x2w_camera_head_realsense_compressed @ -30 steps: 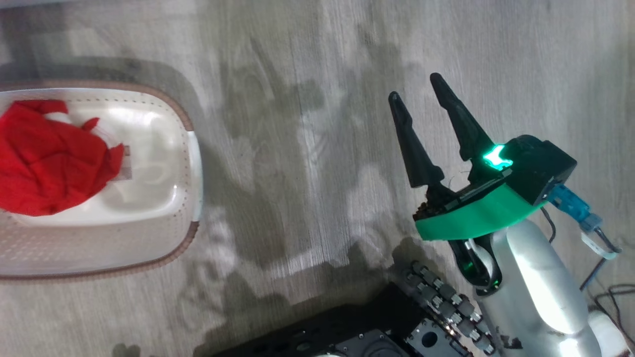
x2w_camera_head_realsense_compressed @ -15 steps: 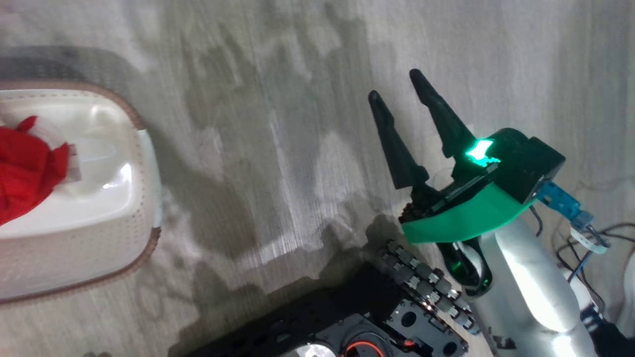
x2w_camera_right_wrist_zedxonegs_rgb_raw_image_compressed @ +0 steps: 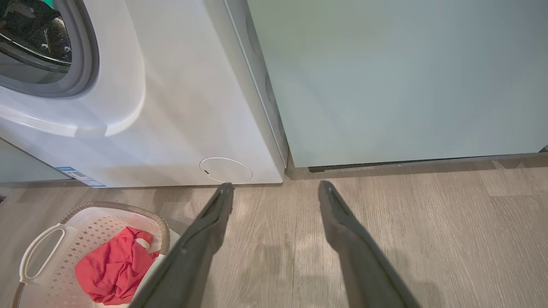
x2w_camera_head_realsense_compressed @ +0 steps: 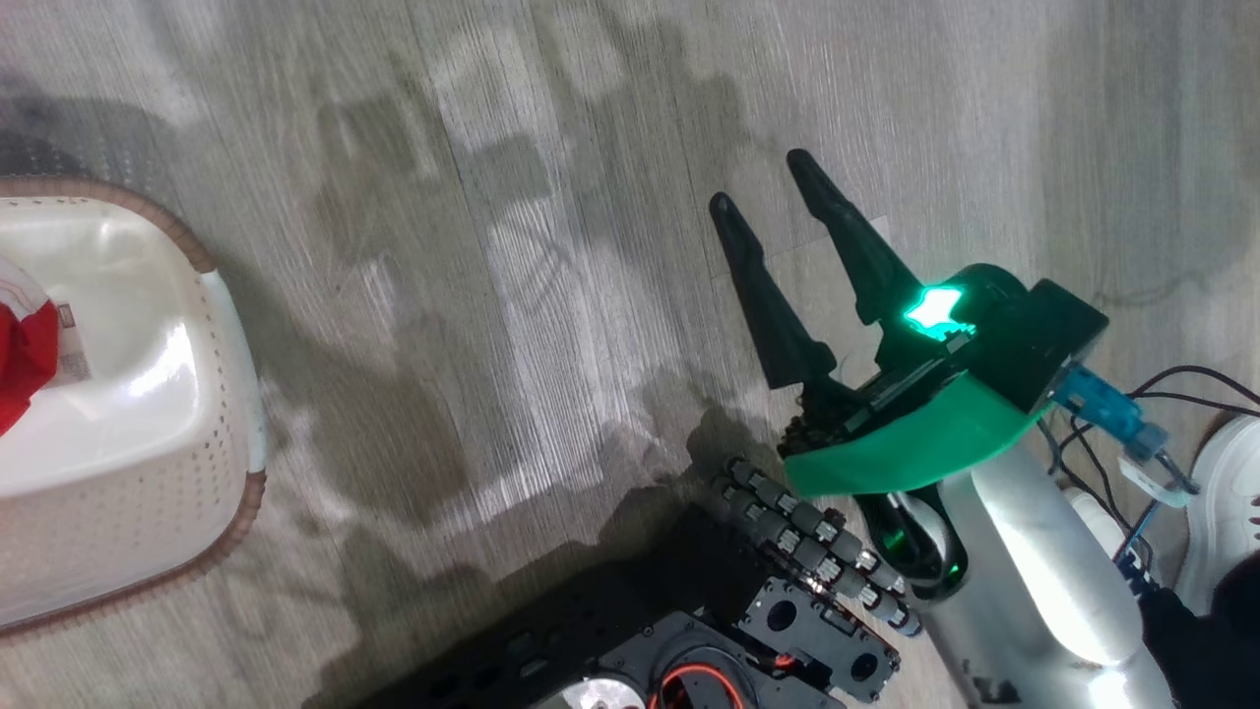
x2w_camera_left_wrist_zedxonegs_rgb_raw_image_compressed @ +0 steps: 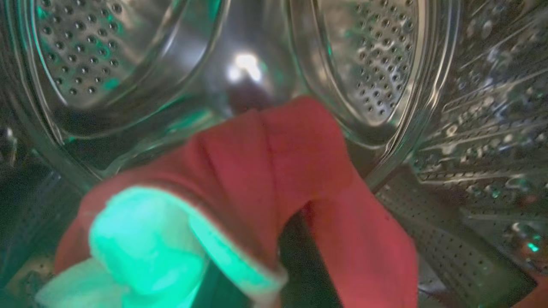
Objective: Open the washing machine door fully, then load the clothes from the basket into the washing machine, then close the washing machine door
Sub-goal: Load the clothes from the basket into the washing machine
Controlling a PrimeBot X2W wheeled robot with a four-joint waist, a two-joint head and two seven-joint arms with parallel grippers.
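- My left jaws were closed on the red-and-white garment point(x2w_camera_left_wrist_zedxonegs_rgb_raw_image_compressed: 274, 179), holding it inside the steel drum point(x2w_camera_left_wrist_zedxonegs_rgb_raw_image_compressed: 376, 64). The cloth draped across the lower part of my wrist view, so I could only partly see the fingers themselves.
- If I let go too near the mouth, a sleeve or hem might trail over the grey gasket point(x2w_camera_right_wrist_zedxonegs_rgb_raw_image_compressed: 81, 64). The washing machine door would then pinch it when it closed.
- The fabric looked soft and clingy. It could catch on my fingers and ride back out of the drum as I withdrew.
- With the cloth covering part of that view, I judged I could easily misread where the drum wall was and knock it.
- A second red garment point(x2w_camera_right_wrist_zedxonegs_rgb_raw_image_compressed: 113, 271) lay in the basket point(x2w_camera_right_wrist_zedxonegs_rgb_raw_image_compressed: 128, 209), just beside the washing machine point(x2w_camera_right_wrist_zedxonegs_rgb_raw_image_compressed: 180, 107). I judged the loading only part done.
- My right jaws stood wide open and empty above the floor point(x2w_camera_head_realsense_compressed: 492, 246), well apart from the basket.
- Loose cables point(x2w_camera_head_realsense_compressed: 1181, 379) and a person's white shoe point(x2w_camera_head_realsense_compressed: 1226, 492) sat close by my right forearm, so a turn could snag or bump either.
- The floor was pale grey wood-look plank, smooth and streaked with shadows, so I judged a light plastic basket would slide if nudged.
- A pale green cabinet point(x2w_camera_right_wrist_zedxonegs_rgb_raw_image_compressed: 385, 77) stood flush against the washer.
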